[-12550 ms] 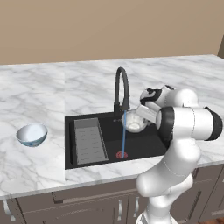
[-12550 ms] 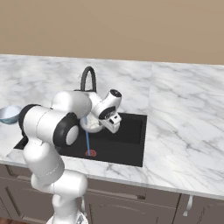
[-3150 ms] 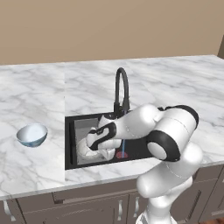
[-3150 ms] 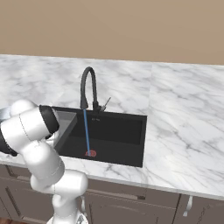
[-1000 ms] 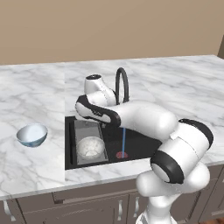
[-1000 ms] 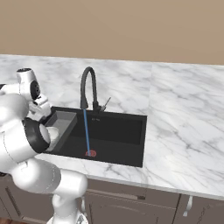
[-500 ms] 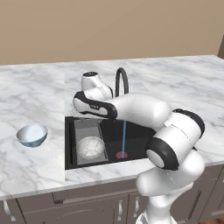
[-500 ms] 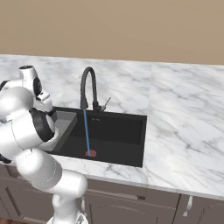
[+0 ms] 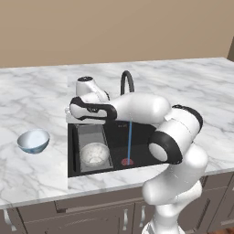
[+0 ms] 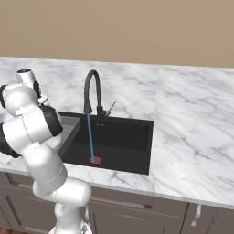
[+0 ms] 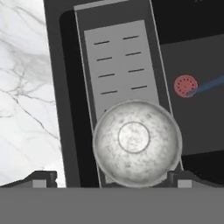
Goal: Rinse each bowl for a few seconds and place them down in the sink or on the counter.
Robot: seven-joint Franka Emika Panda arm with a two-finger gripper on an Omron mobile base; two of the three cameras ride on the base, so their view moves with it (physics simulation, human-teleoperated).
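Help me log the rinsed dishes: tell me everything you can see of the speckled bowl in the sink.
The speckled bowl is small, round and dull greyish-white with darker flecks, ceramic-looking, with a flat circular base ring visible inside. It sits upright, mouth up, on the grey ridged tray at the left side of the black sink, near the tray's front end. Nothing else touches it; the water stream falls to its right, onto the red drain. It looks empty.

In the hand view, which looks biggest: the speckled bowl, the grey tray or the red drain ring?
1. grey ridged tray
2. speckled bowl, though it sits nearer the camera
3. red drain ring, clearly smallest
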